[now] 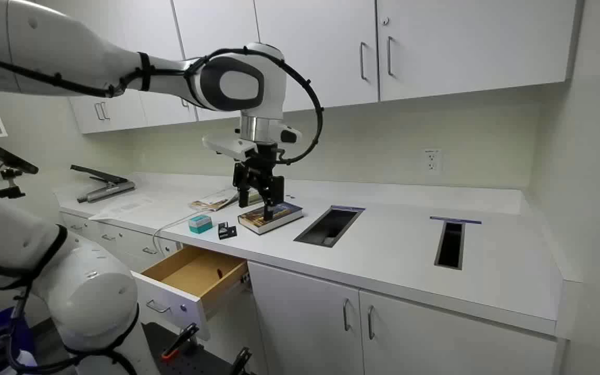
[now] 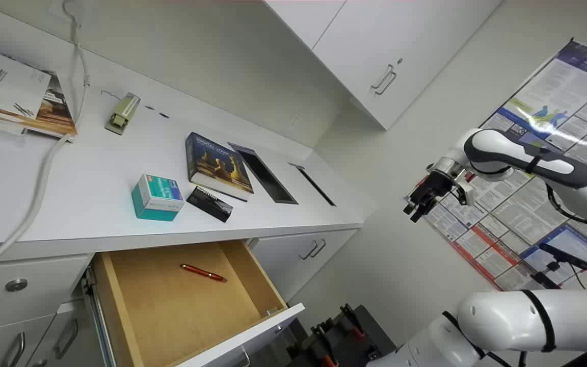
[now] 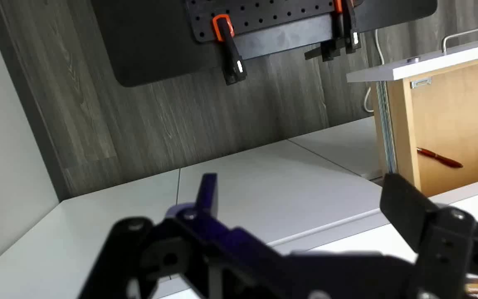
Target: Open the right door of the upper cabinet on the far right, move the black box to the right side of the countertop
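The right door [image 1: 477, 47] of the far-right upper cabinet is shut; its handle [image 1: 389, 56] is at its lower left. The small black box [image 1: 226, 230] lies on the countertop [image 1: 508, 255] between a teal box and a book; it also shows in an exterior view [image 2: 210, 204]. It is out of the wrist view. My gripper [image 1: 256, 204] points down and hangs in the air, apart from the box and the door. It also shows in an exterior view [image 2: 412, 213]. In the wrist view my gripper [image 3: 301, 195] has its fingers wide apart with nothing between them.
A teal-and-white box [image 2: 158, 198] and a thick book [image 2: 219, 165] flank the black box. Two slots [image 1: 329, 226] [image 1: 450, 245] are cut in the countertop. A drawer [image 2: 171, 306] stands pulled out with a red pen [image 2: 203, 272] inside. A wall [image 1: 586, 172] bounds the right.
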### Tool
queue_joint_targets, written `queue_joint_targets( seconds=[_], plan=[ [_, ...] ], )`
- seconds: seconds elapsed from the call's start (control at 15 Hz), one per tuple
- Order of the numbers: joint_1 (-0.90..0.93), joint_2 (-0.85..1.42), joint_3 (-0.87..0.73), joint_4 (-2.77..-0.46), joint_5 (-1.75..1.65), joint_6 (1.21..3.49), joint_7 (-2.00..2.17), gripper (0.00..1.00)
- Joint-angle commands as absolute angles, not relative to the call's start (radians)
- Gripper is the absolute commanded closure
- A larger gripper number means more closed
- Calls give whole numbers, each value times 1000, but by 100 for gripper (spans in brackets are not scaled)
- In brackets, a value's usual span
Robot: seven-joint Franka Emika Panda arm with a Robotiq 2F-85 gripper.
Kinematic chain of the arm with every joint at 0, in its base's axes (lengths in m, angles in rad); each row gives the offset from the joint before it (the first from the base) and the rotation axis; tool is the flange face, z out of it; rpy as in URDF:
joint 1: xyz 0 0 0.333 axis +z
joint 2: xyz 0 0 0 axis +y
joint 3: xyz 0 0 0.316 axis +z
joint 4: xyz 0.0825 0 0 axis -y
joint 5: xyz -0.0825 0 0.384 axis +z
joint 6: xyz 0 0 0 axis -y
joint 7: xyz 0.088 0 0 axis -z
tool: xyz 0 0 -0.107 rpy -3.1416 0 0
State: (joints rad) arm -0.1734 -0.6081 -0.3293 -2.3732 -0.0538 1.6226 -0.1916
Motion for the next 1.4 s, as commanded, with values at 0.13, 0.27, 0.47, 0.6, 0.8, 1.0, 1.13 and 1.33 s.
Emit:
queue_joint_targets(
  seconds=[0.13,0.27,0.47,0.6,0.8,1.0,1.13,1.33],
  plan=[
    [-192,-604,-315,-2371,-46,1622,-200,0],
    [-192,-604,-315,-2371,-46,1622,-200,0],
    [-179,-610,-325,-2340,-6,1713,-213,0],
    [-170,-602,-331,-2285,36,1784,-222,0],
    [-158,-580,-335,-2165,79,1867,-242,0],
    [-137,-548,-353,-2010,95,1934,-295,0],
    [-122,-531,-373,-1930,95,1995,-348,0],
    [-137,-563,-364,-1949,81,2008,-331,0]
  ],
)
